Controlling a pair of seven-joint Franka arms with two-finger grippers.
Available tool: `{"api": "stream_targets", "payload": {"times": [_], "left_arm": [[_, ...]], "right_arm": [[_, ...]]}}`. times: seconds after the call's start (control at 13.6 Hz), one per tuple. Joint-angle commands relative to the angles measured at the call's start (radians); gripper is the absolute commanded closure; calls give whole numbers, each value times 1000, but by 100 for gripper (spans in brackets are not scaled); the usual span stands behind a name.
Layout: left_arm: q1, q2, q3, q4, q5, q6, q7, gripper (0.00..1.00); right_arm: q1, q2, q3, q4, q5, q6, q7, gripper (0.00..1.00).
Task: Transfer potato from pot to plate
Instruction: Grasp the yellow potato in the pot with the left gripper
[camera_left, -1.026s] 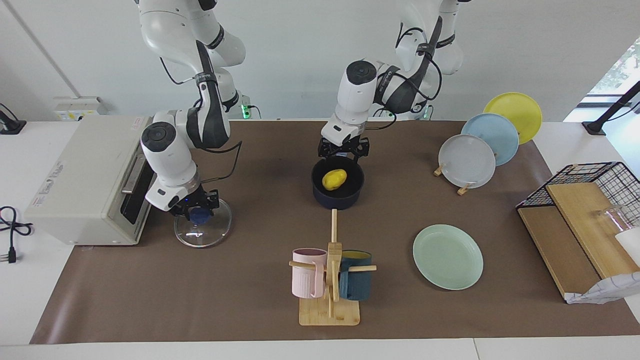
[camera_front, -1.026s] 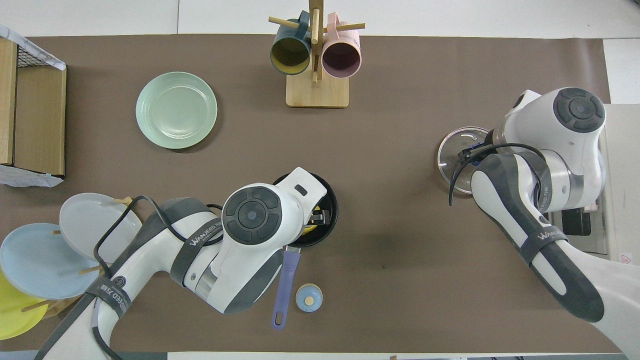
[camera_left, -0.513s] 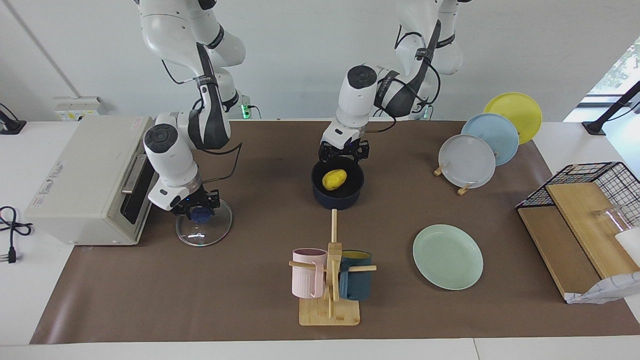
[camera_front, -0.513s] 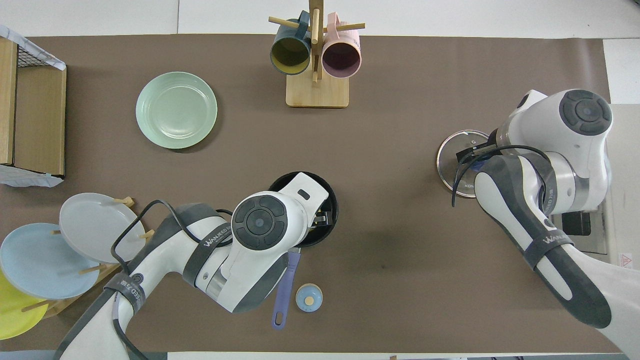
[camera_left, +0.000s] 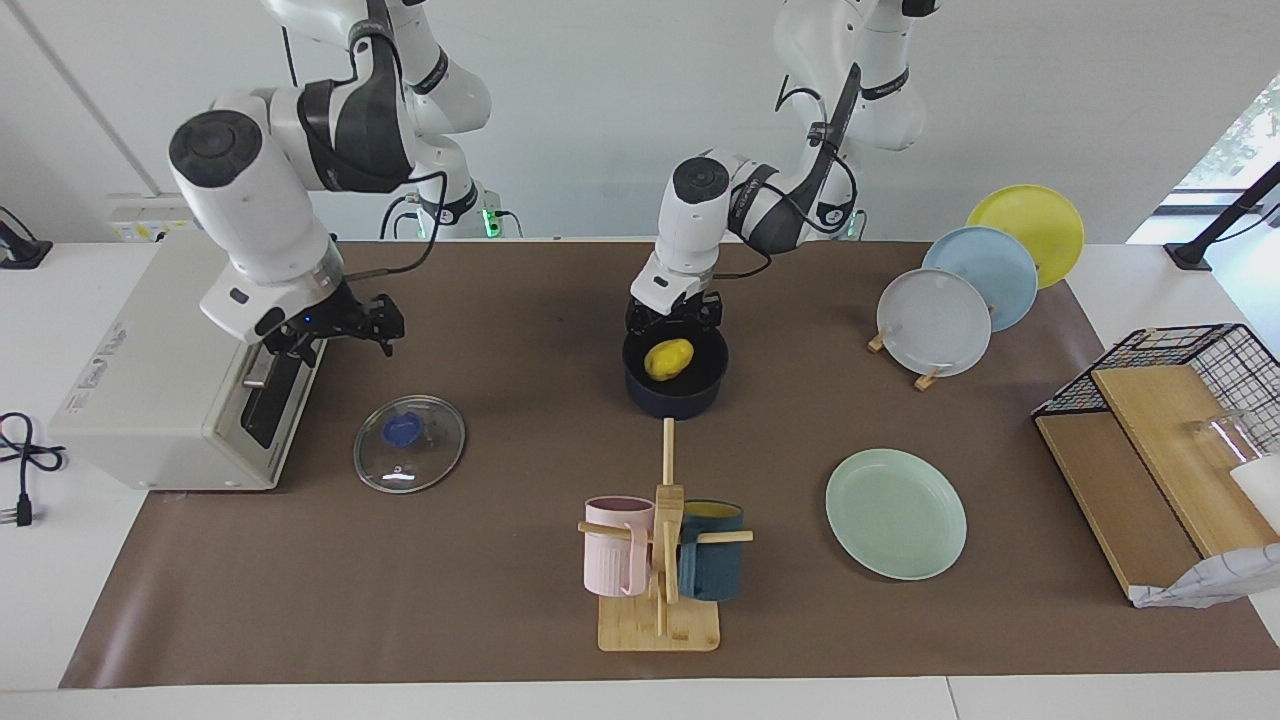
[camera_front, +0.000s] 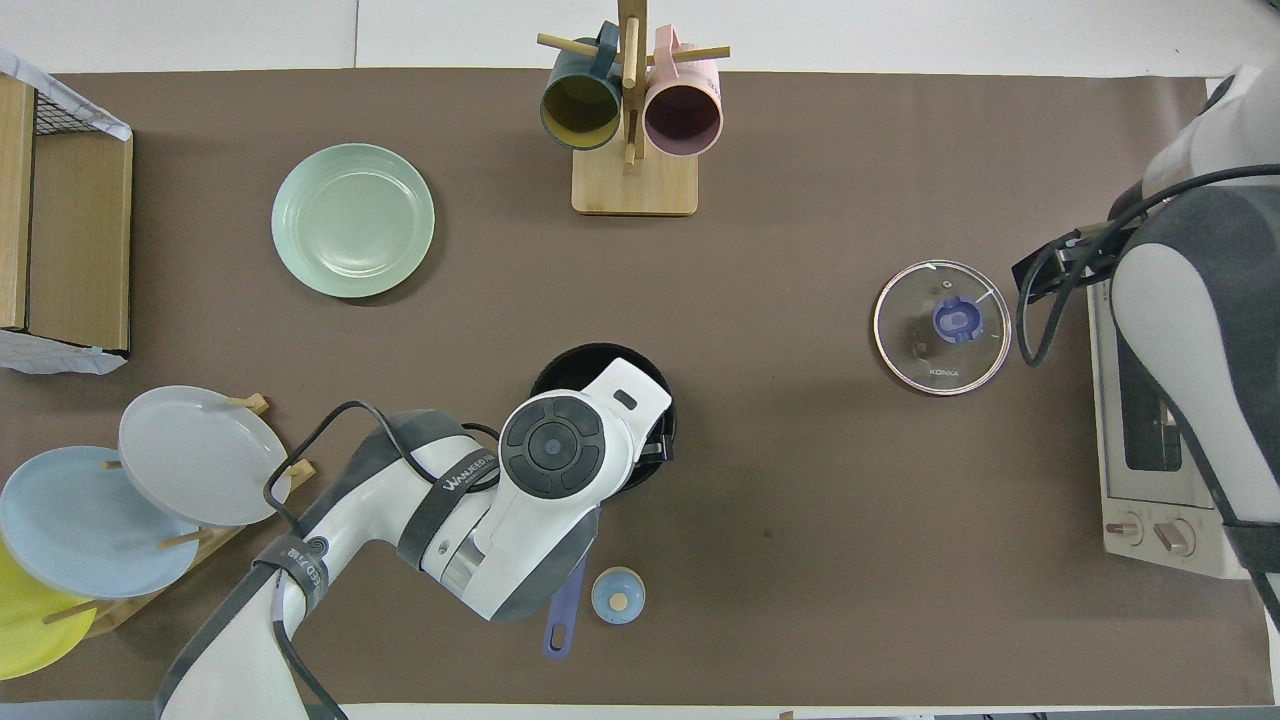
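The yellow potato (camera_left: 669, 359) lies inside the dark navy pot (camera_left: 677, 394) at mid table. In the overhead view my left arm's hand hides the potato, and only the pot's rim (camera_front: 580, 362) and blue handle (camera_front: 561, 620) show. My left gripper (camera_left: 675, 322) is open and hangs just over the pot's rim on the side nearer the robots, apart from the potato. The mint-green plate (camera_left: 895, 513) (camera_front: 352, 220) is bare, farther from the robots, toward the left arm's end. My right gripper (camera_left: 335, 332) is open and empty, raised in front of the toaster oven.
A glass lid with a blue knob (camera_left: 408, 443) (camera_front: 942, 326) lies flat beside the toaster oven (camera_left: 170, 360). A wooden mug rack (camera_left: 660, 560) stands farther out than the pot. Grey, blue and yellow plates stand in a rack (camera_left: 935, 322). A wire basket (camera_left: 1180, 400) holds boards. A small blue knob (camera_front: 618, 596) lies by the pot handle.
My right gripper let go of the glass lid's knob and rose toward the toaster oven; the lid stays on the table. My left gripper shifted slightly over the pot's rim.
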Motion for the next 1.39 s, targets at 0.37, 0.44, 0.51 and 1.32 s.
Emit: {"api": "stream_targets", "payload": {"times": [0.37, 0.44, 0.51, 1.32], "left_arm": [[-54, 29, 18, -10, -9, 25, -93, 0], [-49, 29, 18, -8, -9, 31, -105, 0], [-42, 32, 18, -11, -9, 60, -129, 0], [-5, 41, 19, -8, -9, 74, -153, 3]], "right_arm": [[5, -75, 4, 0, 14, -81, 84, 0], [5, -93, 1, -26, 14, -87, 84, 0], [4, -157, 1, -106, 12, -74, 84, 0], [-8, -153, -14, -121, 14, -5, 89, 0]]}}
